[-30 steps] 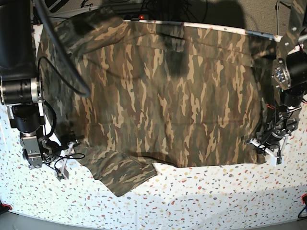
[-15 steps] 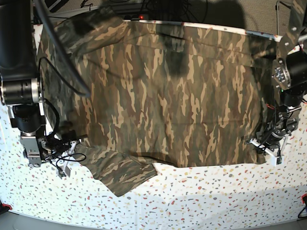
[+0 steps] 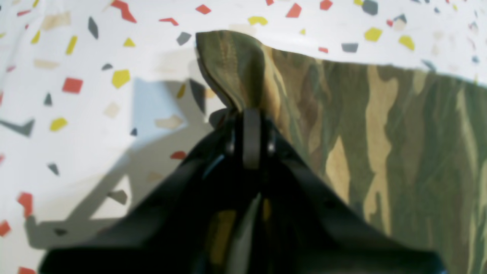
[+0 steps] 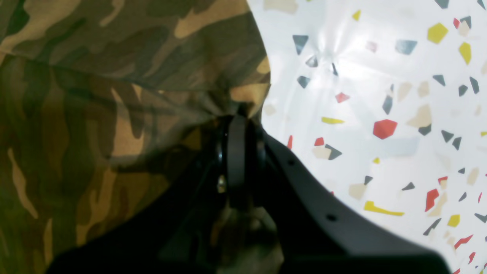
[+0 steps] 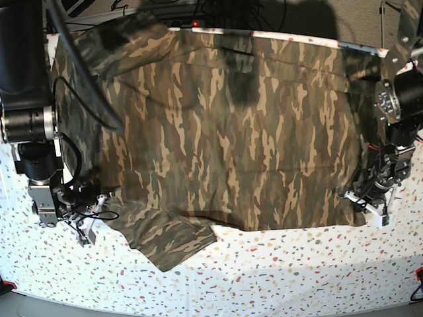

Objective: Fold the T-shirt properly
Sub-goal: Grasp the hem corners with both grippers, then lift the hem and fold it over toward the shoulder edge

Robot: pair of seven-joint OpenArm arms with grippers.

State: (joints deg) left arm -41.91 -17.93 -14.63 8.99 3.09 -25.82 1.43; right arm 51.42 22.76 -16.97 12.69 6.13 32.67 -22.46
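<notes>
The camouflage T-shirt (image 5: 225,132) lies spread flat over most of the table, with one sleeve (image 5: 168,241) sticking out toward the front. My left gripper (image 5: 365,201) is at the shirt's front right corner. In the left wrist view it (image 3: 251,114) is shut on that corner, and the cloth (image 3: 232,64) stands up in a small peak. My right gripper (image 5: 89,210) is at the shirt's left edge. In the right wrist view it (image 4: 240,114) is shut on the pinched edge of the shirt (image 4: 95,95).
The table (image 5: 277,271) is white with coloured flecks and shows bare along the front and at both sides. Cables and dark gear (image 5: 218,13) lie behind the far edge. The right arm's thick black body (image 5: 26,79) stands over the left side.
My right gripper has shifted slightly in toward the shirt's left edge and closed on it. The left arm and the rest of the shirt have not moved.
</notes>
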